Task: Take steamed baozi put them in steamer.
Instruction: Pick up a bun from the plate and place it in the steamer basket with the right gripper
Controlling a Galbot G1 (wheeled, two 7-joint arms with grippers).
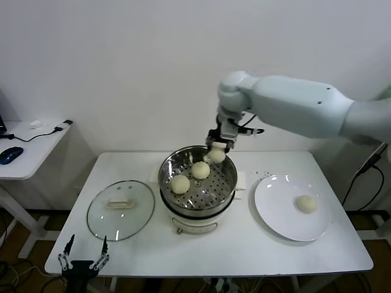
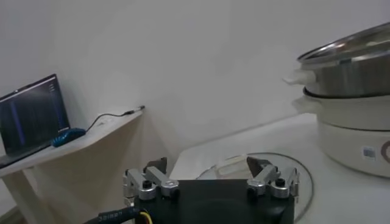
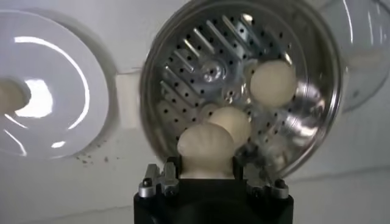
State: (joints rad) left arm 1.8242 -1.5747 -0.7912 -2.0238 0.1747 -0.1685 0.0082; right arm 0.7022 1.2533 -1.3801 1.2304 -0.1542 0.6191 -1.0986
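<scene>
Head view: round baozi (image 1: pixel 216 154), axisless.

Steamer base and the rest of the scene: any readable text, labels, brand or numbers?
None can be read.
Steamer: small sticker and a round mark on the cream base, too blurred to read.
Laptop on the side desk: lines on the screen, too small to read.
Glass lid, plate, baozi: no markings visible.
</scene>
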